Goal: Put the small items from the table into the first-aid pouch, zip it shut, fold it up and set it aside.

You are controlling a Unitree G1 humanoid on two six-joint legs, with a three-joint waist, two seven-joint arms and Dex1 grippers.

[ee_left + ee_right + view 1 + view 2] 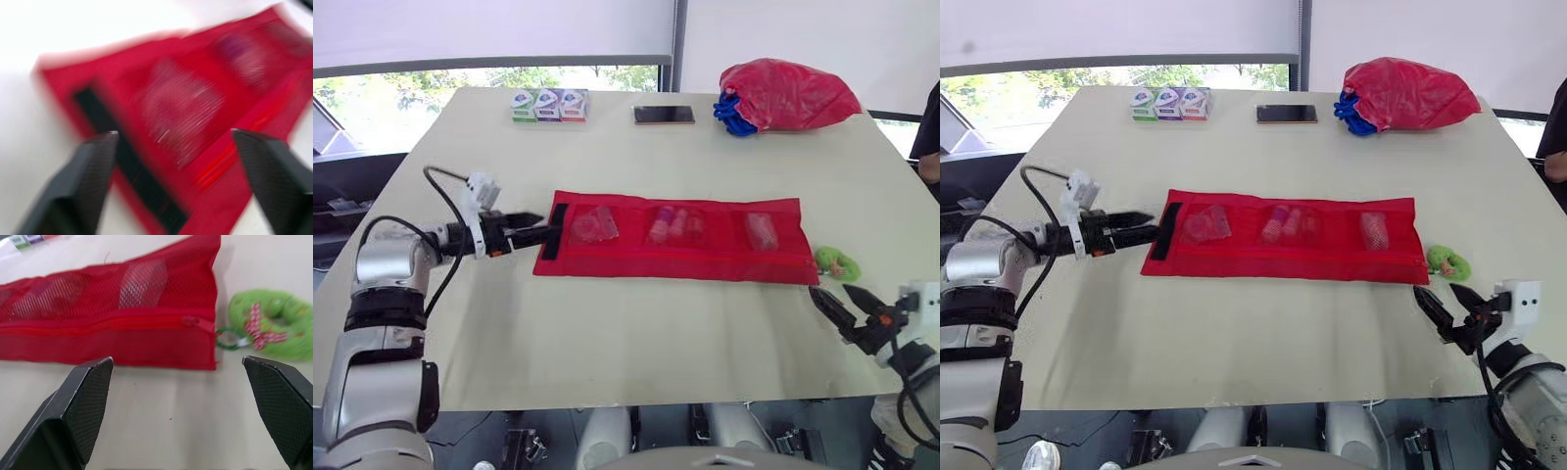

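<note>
First-aid pouch [675, 257] unfolded flat, mid-counter [607, 343], mesh pockets filled. Left fingers [536, 231] released at black strip [552, 249] end, probably poised for folding. Right fingers [826, 306] released near front-right corner, facing zipper pull [191, 322] and green charm [266, 323].

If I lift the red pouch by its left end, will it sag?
Probably floppy: the red pouch is thin mesh fabric lying flat, so it should drape and fold easily. The items inside may weigh down the middle. A push could bunch it.
</note>
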